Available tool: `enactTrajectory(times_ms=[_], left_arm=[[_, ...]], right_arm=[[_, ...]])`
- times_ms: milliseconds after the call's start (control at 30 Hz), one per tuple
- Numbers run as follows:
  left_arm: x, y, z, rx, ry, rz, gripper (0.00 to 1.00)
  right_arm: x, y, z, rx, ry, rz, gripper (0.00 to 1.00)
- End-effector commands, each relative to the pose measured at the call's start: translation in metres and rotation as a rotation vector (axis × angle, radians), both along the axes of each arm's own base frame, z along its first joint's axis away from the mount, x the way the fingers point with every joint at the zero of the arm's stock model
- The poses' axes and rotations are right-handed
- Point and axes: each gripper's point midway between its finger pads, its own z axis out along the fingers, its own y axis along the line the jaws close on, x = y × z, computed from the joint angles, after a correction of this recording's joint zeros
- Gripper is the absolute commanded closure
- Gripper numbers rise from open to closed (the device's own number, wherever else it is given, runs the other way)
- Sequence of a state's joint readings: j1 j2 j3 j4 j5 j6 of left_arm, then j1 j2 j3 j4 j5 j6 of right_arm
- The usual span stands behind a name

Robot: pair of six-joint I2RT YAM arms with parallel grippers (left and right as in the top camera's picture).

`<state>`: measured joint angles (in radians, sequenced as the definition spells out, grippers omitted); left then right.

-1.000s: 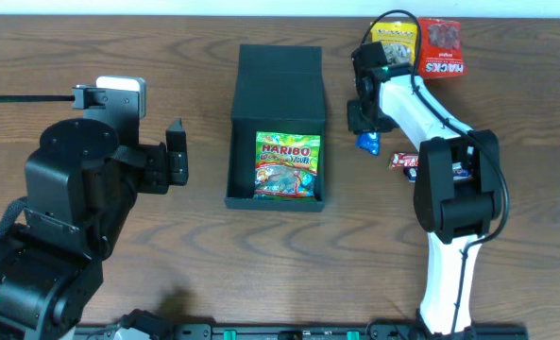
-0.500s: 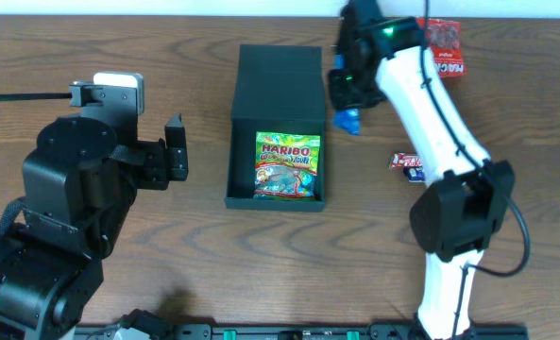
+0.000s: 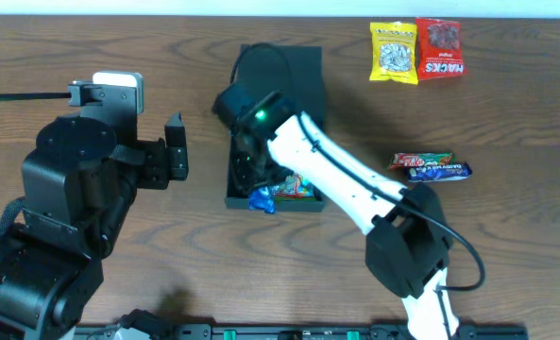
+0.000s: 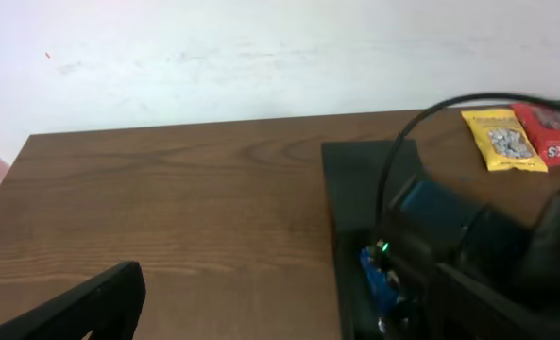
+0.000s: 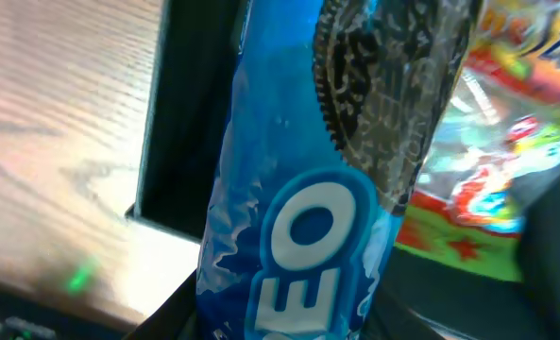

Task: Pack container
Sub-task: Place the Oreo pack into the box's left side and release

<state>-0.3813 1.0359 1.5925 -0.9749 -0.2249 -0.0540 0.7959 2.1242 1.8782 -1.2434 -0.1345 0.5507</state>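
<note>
Black box [image 3: 296, 74]: lid flap open, directly under the right gripper [image 3: 260, 178], a little way to the right of the left gripper [image 3: 176, 151].
Blue cookie packet [image 5: 308, 217]: clamped in the right gripper, hanging over the box's near wall.
Gummy bag [image 3: 296, 187]: flat inside the box, just beside the held packet.
Left gripper: fingers spread, holding nothing, above the wooden table [image 3: 506, 236].
Yellow packet [image 3: 394, 52] and red packet [image 3: 440, 47]: side by side, well beyond the right gripper at the far edge.
Two candy bars [image 3: 429, 165]: lying together, well apart from the right gripper.
</note>
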Motion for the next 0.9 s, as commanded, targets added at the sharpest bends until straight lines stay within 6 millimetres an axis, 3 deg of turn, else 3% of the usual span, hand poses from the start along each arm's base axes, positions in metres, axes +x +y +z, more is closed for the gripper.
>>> enactTrajectory(times_ms=[0, 133, 267, 500, 533, 600, 633, 733, 867], left_arm=[[-0.001, 0.004, 0.008, 0.005, -0.024, 0.014, 0.05], [-0.001, 0.004, 0.008, 0.005, -0.024, 0.014, 0.05], [-0.001, 0.004, 0.008, 0.005, -0.024, 0.014, 0.05], [-0.001, 0.004, 0.009, 0.003, -0.028, 0.014, 0.05], [-0.001, 0.004, 0.008, 0.004, -0.028, 0.014, 0.05], [-0.001, 0.004, 0.008, 0.004, -0.028, 0.014, 0.05], [-0.001, 0.004, 0.008, 0.004, -0.028, 0.014, 0.05], [-0.001, 0.004, 0.008, 0.003, -0.028, 0.014, 0.05], [-0.001, 0.004, 0.009, 0.002, -0.031, 0.014, 0.05]], right_arm=[[0.002, 0.006, -0.007, 0.002, -0.021, -0.128, 0.92], [0.017, 0.017, -0.015, 0.026, -0.111, -0.138, 0.92], [0.032, 0.011, -0.020, -0.012, -0.201, -0.150, 0.90], [0.043, 0.020, -0.017, 0.025, -0.246, -0.147, 0.84], [0.042, 0.020, -0.017, 0.024, -0.247, -0.134, 0.55], [0.040, 0.021, -0.017, 0.028, -0.240, -0.090, 0.28], [0.037, 0.024, -0.015, 0.041, -0.234, -0.053, 0.19], [0.040, 0.018, 0.012, 0.057, -0.260, -0.039, 0.17], [0.059, -0.006, 0.074, 0.104, -0.391, -0.051, 0.22]])
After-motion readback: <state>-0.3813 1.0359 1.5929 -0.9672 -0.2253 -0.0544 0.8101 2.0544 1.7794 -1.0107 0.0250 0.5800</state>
